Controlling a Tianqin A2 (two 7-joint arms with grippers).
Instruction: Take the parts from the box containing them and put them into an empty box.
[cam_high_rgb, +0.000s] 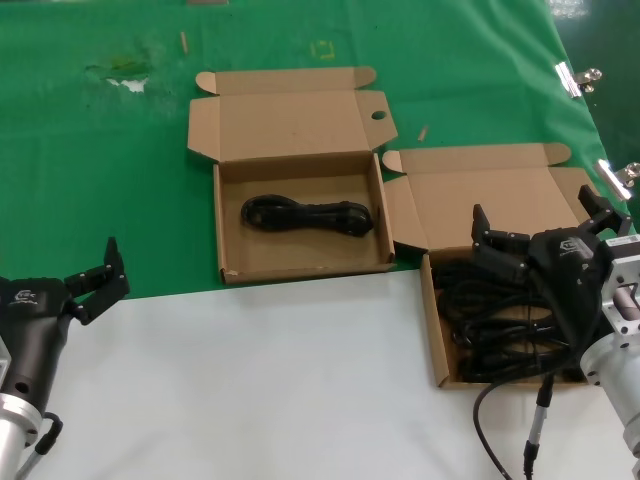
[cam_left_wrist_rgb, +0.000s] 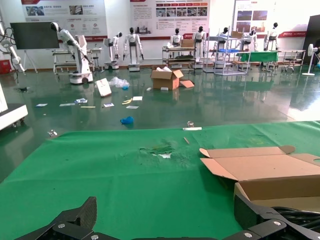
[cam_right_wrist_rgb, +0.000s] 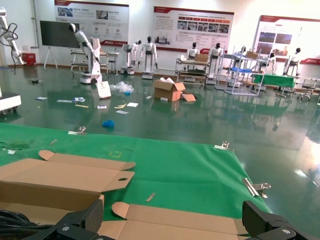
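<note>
On the right side of the tabletop (cam_high_rgb: 300, 380), the right pincer (cam_high_rgb: 540, 225) hangs with its fingers spread wide over the box of cables (cam_high_rgb: 432, 330), holding nothing. That brown cardboard box sits near the right edge, lid folded back, and a tangle of black power cables (cam_high_rgb: 490, 335) fills its tray, partly hidden behind the arm. To its left and a little farther away stands the second box (cam_high_rgb: 225, 230), also open; one coiled cable (cam_high_rgb: 305, 213) already lies across its floor, so it is no longer quite empty. The left pincer (cam_high_rgb: 97, 280) waits at the near left, well apart from both boxes, fingers open and empty.

The cables look rubbery and limp: light enough to lift easily, but floppy, so loose ends would likely droop and drag. In the heap they appear to overlap, so pulling one may snag or lift a neighbour. The safest hold is probably across the middle of a bundle, where the strands run together and the weight hangs evenly, rather than on a hard moulded plug, which could slip between the fingers. The thin box walls may shift if the pincer catches them.
</note>
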